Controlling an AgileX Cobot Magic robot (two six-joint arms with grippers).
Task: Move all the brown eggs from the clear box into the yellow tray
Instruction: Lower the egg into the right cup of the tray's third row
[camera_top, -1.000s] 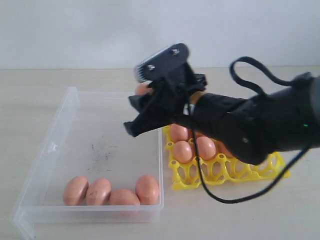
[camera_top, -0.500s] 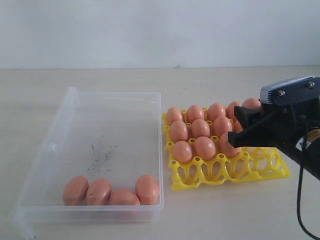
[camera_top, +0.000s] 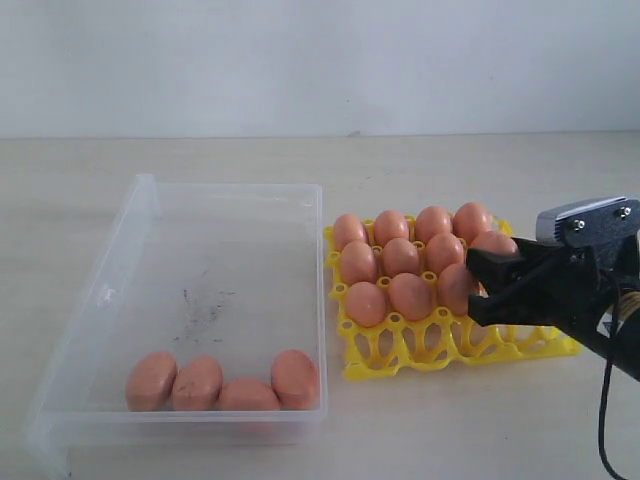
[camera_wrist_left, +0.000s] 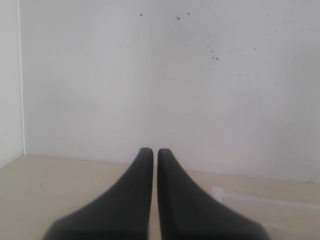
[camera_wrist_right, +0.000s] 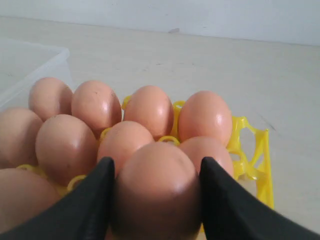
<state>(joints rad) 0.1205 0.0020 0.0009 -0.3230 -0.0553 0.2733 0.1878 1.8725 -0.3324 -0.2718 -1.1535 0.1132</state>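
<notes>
Over the right side of the tray (camera_top: 440, 345), the right gripper (camera_wrist_right: 156, 162) clamps one egg (camera_wrist_right: 155, 195) between its fingers, beside other eggs (camera_top: 401, 257) seated in cups. Four more eggs (camera_top: 222, 382) lie along the near wall of the box (camera_top: 140, 200). The left gripper (camera_wrist_left: 155, 152) has its jaws pressed almost together on nothing.

Four brown eggs (camera_top: 198, 383) in clear box (camera_top: 230, 270)

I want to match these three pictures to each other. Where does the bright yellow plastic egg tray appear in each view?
Exterior view: the yellow tray lies right of centre, beside the clear plastic box.
Left wrist view: not in it.
Right wrist view: its yellow lattice shows under the brown eggs.
Shared landmark: the clear box's corner, seen also in the right wrist view.
</notes>
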